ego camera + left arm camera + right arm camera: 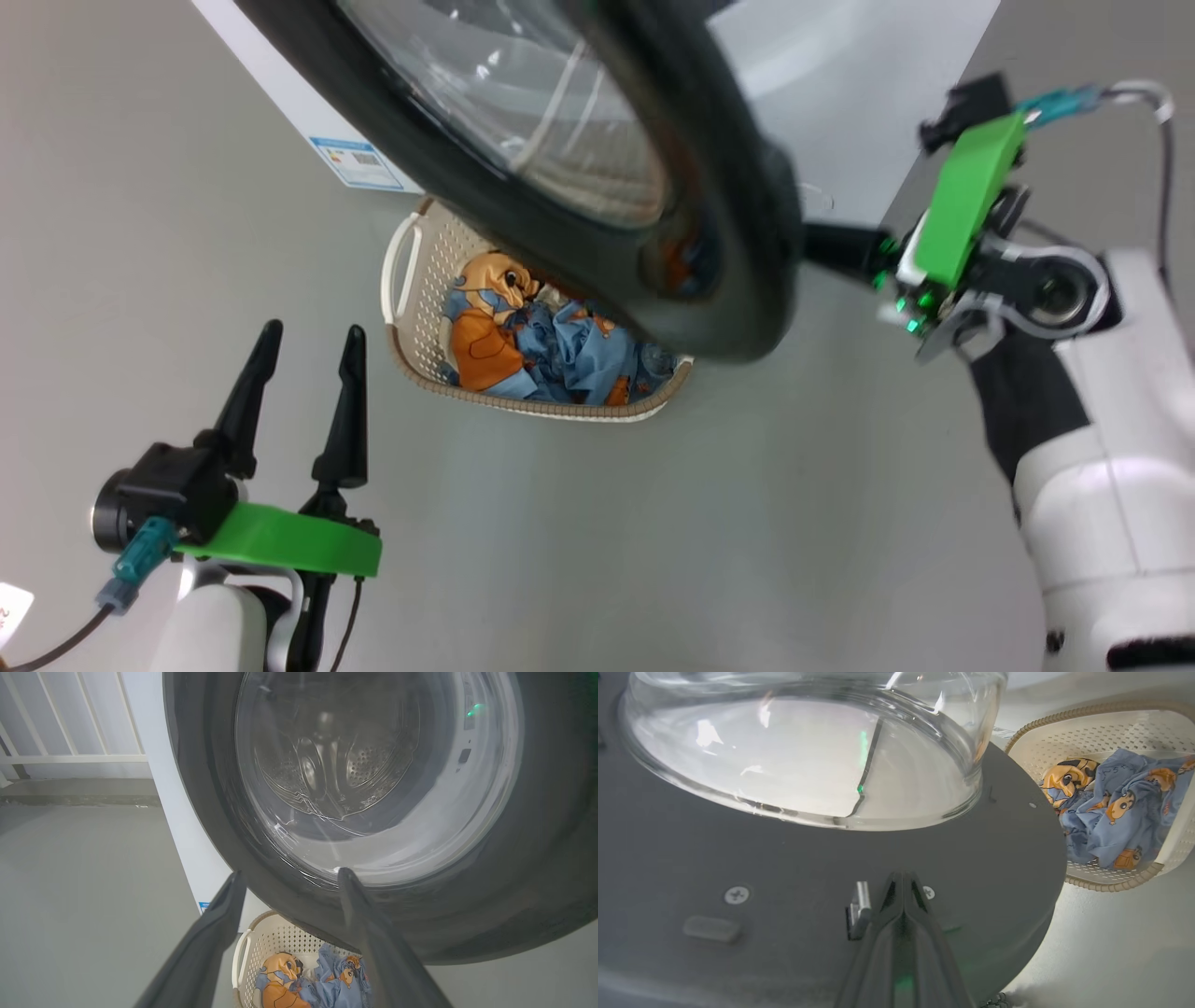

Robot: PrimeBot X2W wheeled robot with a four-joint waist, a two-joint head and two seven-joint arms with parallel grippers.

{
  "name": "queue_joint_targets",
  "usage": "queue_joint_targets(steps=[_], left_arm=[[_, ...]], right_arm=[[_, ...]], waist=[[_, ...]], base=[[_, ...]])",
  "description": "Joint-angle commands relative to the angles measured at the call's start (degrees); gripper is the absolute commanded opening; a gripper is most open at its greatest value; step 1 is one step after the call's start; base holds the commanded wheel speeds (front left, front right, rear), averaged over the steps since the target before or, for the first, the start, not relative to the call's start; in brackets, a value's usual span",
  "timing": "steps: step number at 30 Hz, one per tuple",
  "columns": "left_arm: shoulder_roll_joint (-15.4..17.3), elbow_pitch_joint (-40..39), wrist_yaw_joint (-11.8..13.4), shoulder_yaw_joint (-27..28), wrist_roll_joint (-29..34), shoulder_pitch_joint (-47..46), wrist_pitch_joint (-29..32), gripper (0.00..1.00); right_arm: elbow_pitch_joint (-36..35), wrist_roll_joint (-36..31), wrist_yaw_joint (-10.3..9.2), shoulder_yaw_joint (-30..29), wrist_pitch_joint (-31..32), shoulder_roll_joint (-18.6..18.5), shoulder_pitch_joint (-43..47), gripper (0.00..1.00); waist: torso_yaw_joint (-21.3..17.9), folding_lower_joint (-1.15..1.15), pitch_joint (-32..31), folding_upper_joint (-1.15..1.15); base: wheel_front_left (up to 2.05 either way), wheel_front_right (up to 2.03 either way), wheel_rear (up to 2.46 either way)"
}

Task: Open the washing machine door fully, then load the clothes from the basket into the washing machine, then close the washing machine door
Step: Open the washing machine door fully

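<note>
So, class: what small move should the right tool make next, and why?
Probably push the door further open: the shut right tool sits against its inner face beside the latch, and the door hangs over the basket, clothes not yet loaded.

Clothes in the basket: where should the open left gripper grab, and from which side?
Probably the clothes' bunched blue folds, from above at the basket's uncovered end: the washing machine door's rim overhangs the other end, and crumpled ridges suit the left gripper's open fingers.

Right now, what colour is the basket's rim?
Brown, woven-look basket rim, clearest in the right wrist view.
</note>
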Motion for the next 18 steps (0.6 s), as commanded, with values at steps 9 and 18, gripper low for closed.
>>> queue_joint_targets(steps=[9, 18], left_arm=[[1.5, -2.2, -0.1, 1.8, 0.5, 1.2, -0.4, 1.0], [1.5, -2.6, -0.1, 1.7, 0.2, 1.2, -0.4, 1.0]], right_arm=[[-7.6, 9.2, 0.19, 12.4, -2.3, 2.3, 6.4, 0.0], [-8.6, 19.2, 0.19, 20.1, -6.4, 2.3, 8.1, 0.0]], waist=[[0.6, 0.0, -1.1, 0.0], [1.3, 0.0, -0.9, 0.0]], base=[[0.0, 0.0, 0.0], [0.0, 0.0, 0.0]])
